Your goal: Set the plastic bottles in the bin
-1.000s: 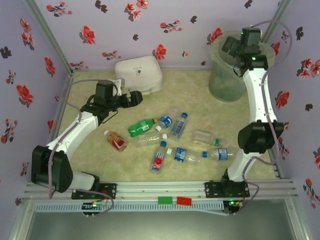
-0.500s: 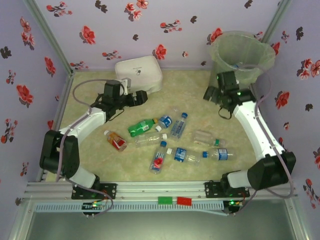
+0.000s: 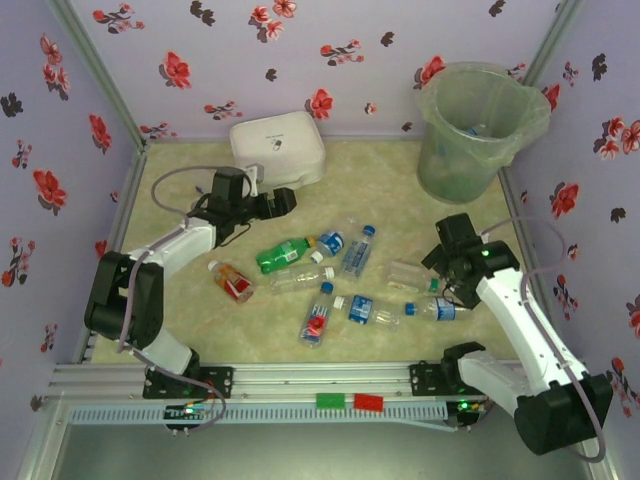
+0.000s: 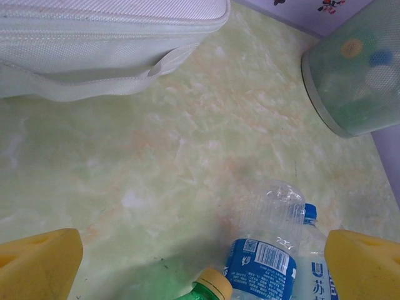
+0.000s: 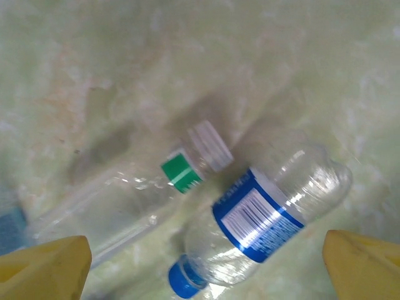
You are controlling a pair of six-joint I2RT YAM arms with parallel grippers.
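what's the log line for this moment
left gripper: open, empty, near white box | right gripper: open, above blue-label bottle | bin: has contents | table: plastic bottles uncollected

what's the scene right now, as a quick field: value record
bin: upright, far right corner
plastic bottles: about nine lying loose in the middle
white lidded box: far side, left of centre, shut
left fingers: open, well above the table near the white box
right fingers: open, over a blue-capped bottle and a green-banded clear bottle
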